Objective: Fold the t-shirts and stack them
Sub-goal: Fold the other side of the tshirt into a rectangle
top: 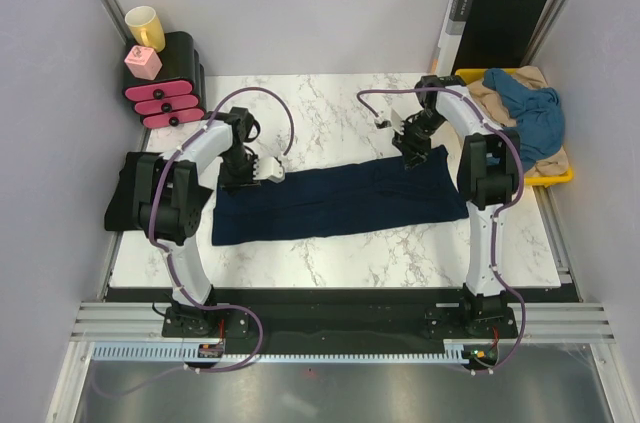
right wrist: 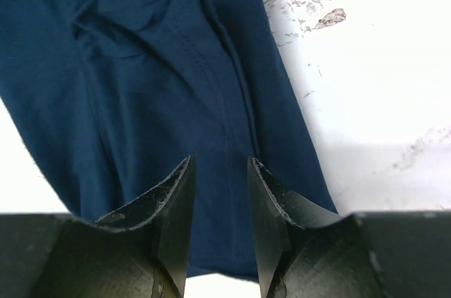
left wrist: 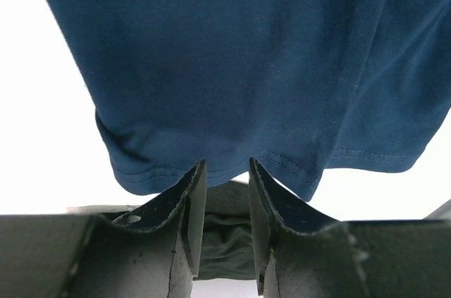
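Observation:
A large dark navy t-shirt (top: pixel 340 203) lies as a long flat strip across the middle of the marble table (top: pixel 330 113). My left gripper (top: pixel 245 179) is at the shirt's far left corner. In the left wrist view the left gripper (left wrist: pixel 227 164) is open, its fingertips (left wrist: pixel 197 171) at the shirt's stitched hem (left wrist: pixel 246 51). My right gripper (top: pixel 418 155) is over the shirt's far right end. In the right wrist view the right gripper (right wrist: pixel 220 160) is open just above the navy cloth (right wrist: pixel 155 87), near its edge.
A yellow tray (top: pixel 560 175) at the right holds a beige shirt (top: pixel 495 93) and a medium-blue shirt (top: pixel 530 113). A black orange-edged folder (top: pixel 500 23) stands at the back right. Pink drawers (top: pixel 165 83) with a yellow mug (top: pixel 145 25) stand at the back left. Black cloth (top: pixel 125 198) lies at the left edge.

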